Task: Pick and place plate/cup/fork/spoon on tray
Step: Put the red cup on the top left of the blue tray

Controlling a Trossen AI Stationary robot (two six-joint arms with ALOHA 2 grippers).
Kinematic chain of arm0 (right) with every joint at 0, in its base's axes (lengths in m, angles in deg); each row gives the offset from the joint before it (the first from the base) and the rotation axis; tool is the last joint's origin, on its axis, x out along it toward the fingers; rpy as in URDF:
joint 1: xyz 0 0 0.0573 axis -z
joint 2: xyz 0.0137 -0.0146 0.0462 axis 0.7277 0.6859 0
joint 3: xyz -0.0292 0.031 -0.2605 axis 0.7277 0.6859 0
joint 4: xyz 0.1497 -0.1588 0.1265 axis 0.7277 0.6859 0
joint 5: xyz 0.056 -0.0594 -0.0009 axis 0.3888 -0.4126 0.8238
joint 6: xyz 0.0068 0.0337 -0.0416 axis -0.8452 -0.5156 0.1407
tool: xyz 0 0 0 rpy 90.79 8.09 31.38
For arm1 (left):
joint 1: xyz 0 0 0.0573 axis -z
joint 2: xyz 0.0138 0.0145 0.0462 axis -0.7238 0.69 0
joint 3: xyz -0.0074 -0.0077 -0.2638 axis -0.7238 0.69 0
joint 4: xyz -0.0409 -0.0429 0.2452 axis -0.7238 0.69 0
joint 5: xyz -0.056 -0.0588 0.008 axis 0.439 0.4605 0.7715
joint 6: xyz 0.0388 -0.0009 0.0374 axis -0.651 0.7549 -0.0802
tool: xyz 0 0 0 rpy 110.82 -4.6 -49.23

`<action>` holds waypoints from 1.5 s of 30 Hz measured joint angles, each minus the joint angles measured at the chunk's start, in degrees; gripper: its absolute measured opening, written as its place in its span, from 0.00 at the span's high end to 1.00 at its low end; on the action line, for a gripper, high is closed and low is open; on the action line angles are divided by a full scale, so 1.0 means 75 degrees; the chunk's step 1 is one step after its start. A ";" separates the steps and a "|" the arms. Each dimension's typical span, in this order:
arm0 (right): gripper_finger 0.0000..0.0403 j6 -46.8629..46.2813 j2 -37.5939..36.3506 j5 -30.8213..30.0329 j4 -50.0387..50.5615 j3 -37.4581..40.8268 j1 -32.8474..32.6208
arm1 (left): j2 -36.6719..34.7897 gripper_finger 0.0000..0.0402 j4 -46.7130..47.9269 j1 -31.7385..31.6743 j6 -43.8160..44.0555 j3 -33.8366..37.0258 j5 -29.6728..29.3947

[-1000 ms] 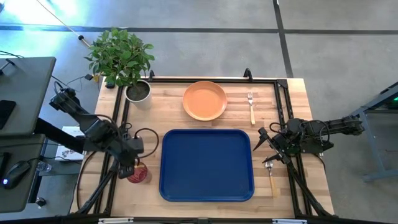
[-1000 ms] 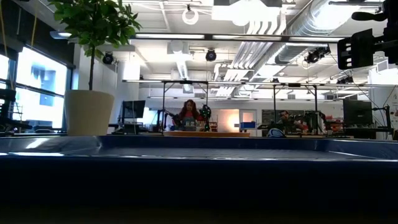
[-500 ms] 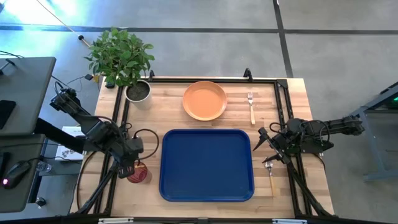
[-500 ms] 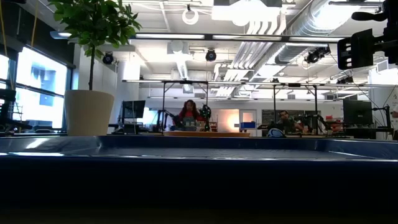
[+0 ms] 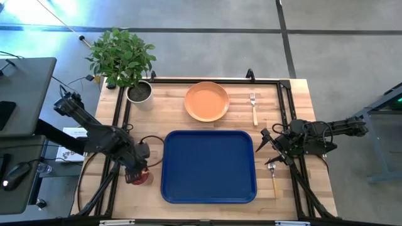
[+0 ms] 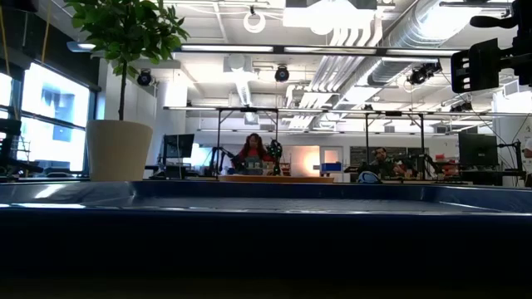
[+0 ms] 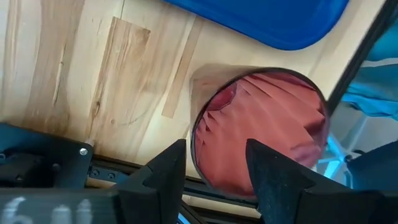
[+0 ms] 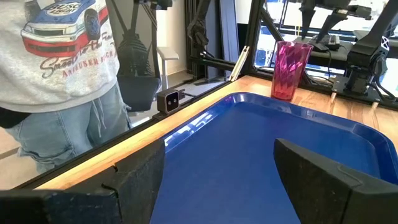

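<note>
On wooden table (image 5: 207, 125), blue tray (image 5: 209, 166)

A large flat blue rectangular tray (image 5: 209, 166) lies on the pale, streaky-grained wooden surface (image 5: 169, 110). Beyond the tray sits a round orange plate (image 5: 206, 101). Beside that, a fork (image 5: 254, 108) shows silver tines and a light orange-tan handle. To the tray's right, a spoon (image 5: 273, 177) has the same tan handle. The translucent dark red ribbed cup (image 7: 261, 134) glows pinkish. A green leafy plant (image 5: 122, 56) rises from a grey pot (image 5: 139, 93). The arms are black.
</note>
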 joint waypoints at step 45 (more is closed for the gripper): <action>0.27 0.0000 0.0001 -0.0002 -0.0001 0.0000 0.0002 | 0.0775 0.99 0.0574 -0.0058 0.0701 0.0002 -0.0271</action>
